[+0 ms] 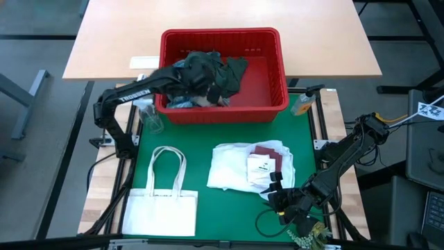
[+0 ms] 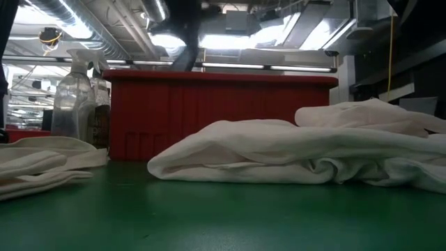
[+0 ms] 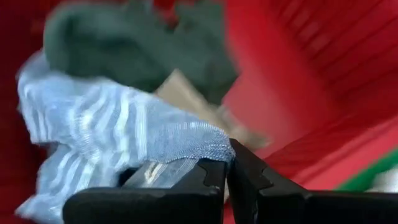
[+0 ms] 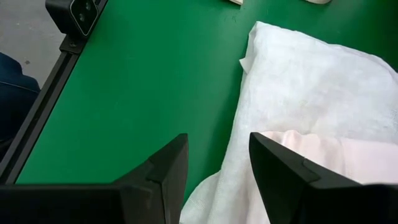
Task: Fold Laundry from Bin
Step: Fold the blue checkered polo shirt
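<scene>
Above the bin (image 1: 277,62), the left end effector (image 3: 227,180) was clenched on striped cloth (image 3: 112,124); lifting slowly should free it from the dark garment (image 1: 211,69). The right end effector (image 4: 217,168) waited released, well apart from the bin.

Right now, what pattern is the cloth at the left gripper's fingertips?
Blue-and-white striped cloth; left wrist view shows it best.

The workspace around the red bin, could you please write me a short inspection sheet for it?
Surface: green mat, partly covered.
Job's things: red bin holds dark green, striped and tan cloth; white garment pile with a maroon piece lies on the mat.
Clutter: white tote bag, spray bottle, tagged card.
Grippers: left gripper shut on striped cloth above the bin; right gripper open at the pile's edge.
Cables: black loop on the mat.
Surroundings: wooden table behind the bin.
</scene>
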Controlling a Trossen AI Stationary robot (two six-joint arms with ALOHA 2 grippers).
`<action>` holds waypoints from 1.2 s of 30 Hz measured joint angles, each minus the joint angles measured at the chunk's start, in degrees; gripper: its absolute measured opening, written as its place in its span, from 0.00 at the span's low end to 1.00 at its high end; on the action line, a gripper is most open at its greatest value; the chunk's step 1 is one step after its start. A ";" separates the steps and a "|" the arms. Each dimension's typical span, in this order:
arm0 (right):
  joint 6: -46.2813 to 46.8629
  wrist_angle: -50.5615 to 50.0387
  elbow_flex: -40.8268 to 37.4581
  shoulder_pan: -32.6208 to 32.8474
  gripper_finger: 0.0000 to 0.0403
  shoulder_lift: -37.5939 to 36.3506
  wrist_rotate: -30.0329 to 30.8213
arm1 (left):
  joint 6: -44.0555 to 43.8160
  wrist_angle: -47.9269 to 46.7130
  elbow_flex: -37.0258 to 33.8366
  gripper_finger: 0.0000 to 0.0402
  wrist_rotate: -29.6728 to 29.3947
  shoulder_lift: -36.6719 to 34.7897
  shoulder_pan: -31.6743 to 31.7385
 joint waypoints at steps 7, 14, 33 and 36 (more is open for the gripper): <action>0.00 0.00 0.00 0.00 0.42 0.00 0.00 | 3.33 4.26 16.22 0.00 -0.21 0.01 -2.22; -0.10 -0.06 0.00 -0.02 0.42 0.00 3.00 | 9.38 16.23 28.45 0.00 0.42 -0.14 -7.20; -1.95 -0.23 -0.02 -0.02 0.42 -8.36 16.39 | 22.79 49.23 28.34 0.00 24.62 -4.44 -25.11; -2.64 0.08 -0.02 -0.01 0.42 -10.41 22.76 | 24.83 48.96 28.34 0.00 24.13 -4.43 -27.75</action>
